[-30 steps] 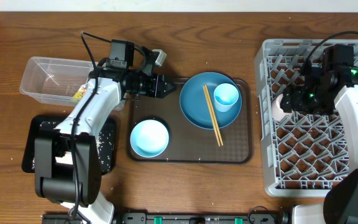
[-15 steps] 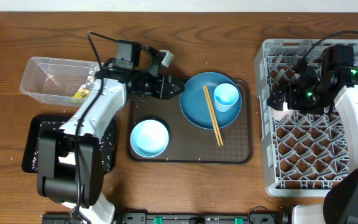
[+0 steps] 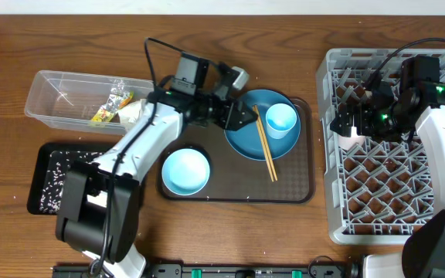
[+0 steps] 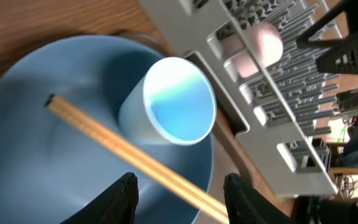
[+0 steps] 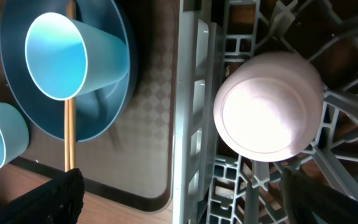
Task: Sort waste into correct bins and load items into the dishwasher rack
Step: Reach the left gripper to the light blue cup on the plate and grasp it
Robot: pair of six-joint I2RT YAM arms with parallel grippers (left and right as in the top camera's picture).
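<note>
In mid-frame the left gripper [image 3: 242, 117] hovers half-open and empty over the chopsticks [image 3: 266, 143] on the blue plate [image 3: 242, 145]. They look thin, stiff, light and apt to roll, so pinch them mid-length. At right, the right gripper [image 5: 182, 193] gapes wide over the pink cup [image 5: 269, 106], upturned in the rack [image 3: 392, 193].

One plate [image 3: 242, 137], one bowl [image 3: 185, 171], one blue cup [image 3: 281, 120], one pink cup [image 5: 269, 112], two chopsticks [image 3: 267, 150], one rack [image 3: 385, 185]
</note>
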